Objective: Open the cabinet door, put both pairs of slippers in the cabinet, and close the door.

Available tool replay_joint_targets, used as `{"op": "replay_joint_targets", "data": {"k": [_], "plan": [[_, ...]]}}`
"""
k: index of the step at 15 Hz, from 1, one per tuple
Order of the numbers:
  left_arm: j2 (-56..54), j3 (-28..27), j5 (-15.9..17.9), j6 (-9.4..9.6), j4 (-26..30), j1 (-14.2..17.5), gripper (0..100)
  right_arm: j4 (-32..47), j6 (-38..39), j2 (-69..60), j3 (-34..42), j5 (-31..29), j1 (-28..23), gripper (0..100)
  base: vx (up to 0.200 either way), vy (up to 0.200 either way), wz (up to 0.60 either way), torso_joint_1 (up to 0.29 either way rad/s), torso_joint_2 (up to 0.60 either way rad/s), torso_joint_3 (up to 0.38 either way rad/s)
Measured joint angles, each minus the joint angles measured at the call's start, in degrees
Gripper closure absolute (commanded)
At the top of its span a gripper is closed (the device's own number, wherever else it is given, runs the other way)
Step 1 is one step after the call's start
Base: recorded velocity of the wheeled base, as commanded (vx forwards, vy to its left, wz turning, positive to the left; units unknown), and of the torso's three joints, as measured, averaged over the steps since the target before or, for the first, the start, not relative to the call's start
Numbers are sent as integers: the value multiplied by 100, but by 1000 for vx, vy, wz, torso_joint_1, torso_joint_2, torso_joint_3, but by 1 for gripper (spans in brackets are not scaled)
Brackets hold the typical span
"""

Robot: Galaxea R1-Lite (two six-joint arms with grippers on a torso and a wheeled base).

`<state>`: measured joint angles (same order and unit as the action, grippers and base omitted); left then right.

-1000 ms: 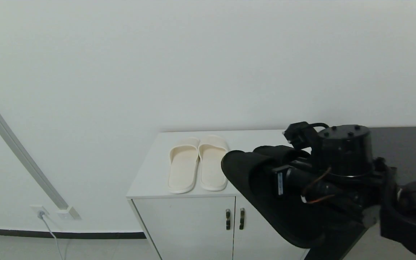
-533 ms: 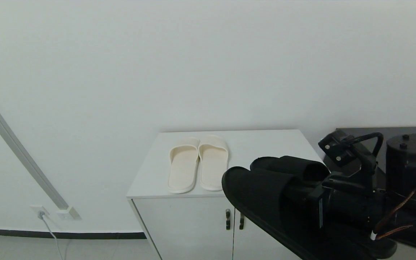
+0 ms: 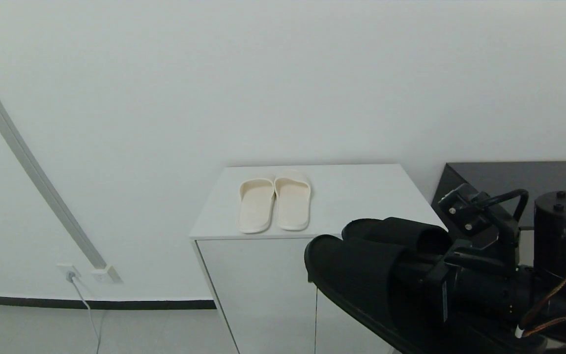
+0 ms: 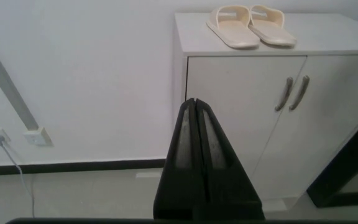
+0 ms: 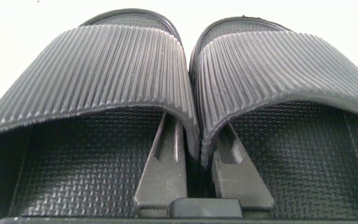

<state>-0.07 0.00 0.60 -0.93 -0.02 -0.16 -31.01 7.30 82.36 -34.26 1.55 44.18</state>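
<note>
Pair of black slippers (image 5: 179,81) with ribbed straps and diamond-textured footbeds, held side by side and clear of any surface by the right gripper (image 5: 197,134): one finger lies inside each slipper, and the two adjoining strap edges are pinched between them. The right arm extends level. Ahead and to the left of this gripper, smooth cream slippers (image 3: 274,204) lie together on the flat white top of the cabinet (image 3: 361,187). Its two doors (image 4: 241,118) are shut, their metal bar handles (image 4: 293,93) adjacent. Left gripper (image 4: 196,109): fingers pressed together, empty, pointing at the cabinet's near corner, well short of it.
</note>
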Motion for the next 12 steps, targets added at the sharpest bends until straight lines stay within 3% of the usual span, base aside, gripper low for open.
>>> {"op": "replay_joint_targets", "data": {"k": [12], "plan": [[0,0,-13,6,-7,-2,100,-2,-38,33,133,56,13,100,0,0,0,-17,39,22]]}}
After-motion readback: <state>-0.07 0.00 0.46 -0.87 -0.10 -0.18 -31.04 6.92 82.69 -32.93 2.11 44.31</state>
